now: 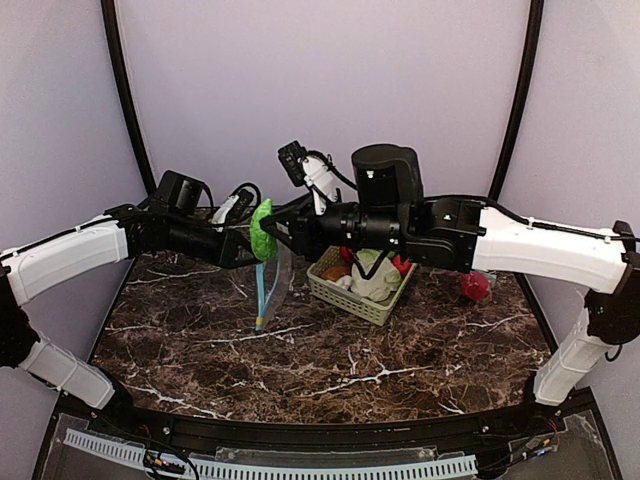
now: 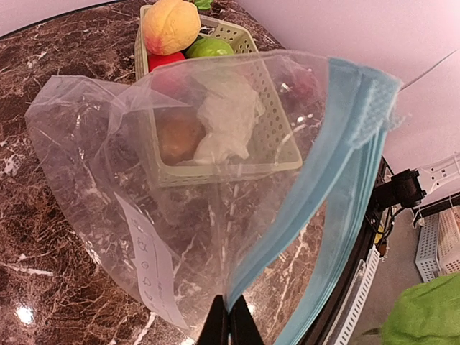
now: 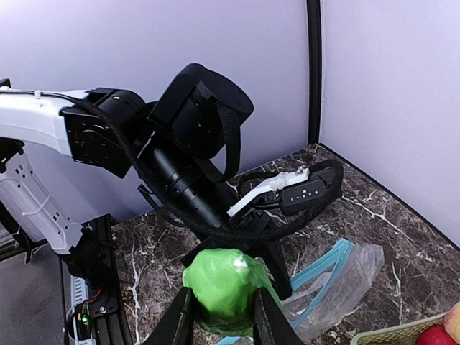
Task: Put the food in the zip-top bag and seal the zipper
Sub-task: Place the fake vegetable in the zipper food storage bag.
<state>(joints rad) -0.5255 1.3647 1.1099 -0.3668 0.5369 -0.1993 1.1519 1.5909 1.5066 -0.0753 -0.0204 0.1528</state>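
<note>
Left gripper (image 2: 230, 327): jaws together, pinching the top edge of the bag (image 2: 180, 215) at its blue zipper strip (image 2: 345, 158).
Right gripper (image 3: 223, 320): jaws clamped on the green toy (image 3: 224, 287), one finger on each side.
Green toy: held in the air just beside the left gripper, above the upper end of the bag; outside the bag.
Bag: clear, hanging from the left gripper towards the table (image 1: 300, 370); lower end at or near the surface, contact not certain. Nothing seen inside.
Zipper strip: two blue bands seen apart in the right wrist view; mouth appears unsealed.
Basket (image 2: 233, 32): pale green lattice, standing on the table beyond the bag, below the right arm.
Basket contents: peach (image 2: 170, 25) at the far end, a green fruit (image 2: 210, 49) and a red piece (image 2: 162, 61) beside it, cauliflower (image 2: 228, 118) and a brown piece (image 2: 178, 136) seen through the bag.
Loose red toy (image 1: 475, 287): on the table to the right of the basket, apart from it, near the wall.
Table: dark marble pattern with white veins.
</note>
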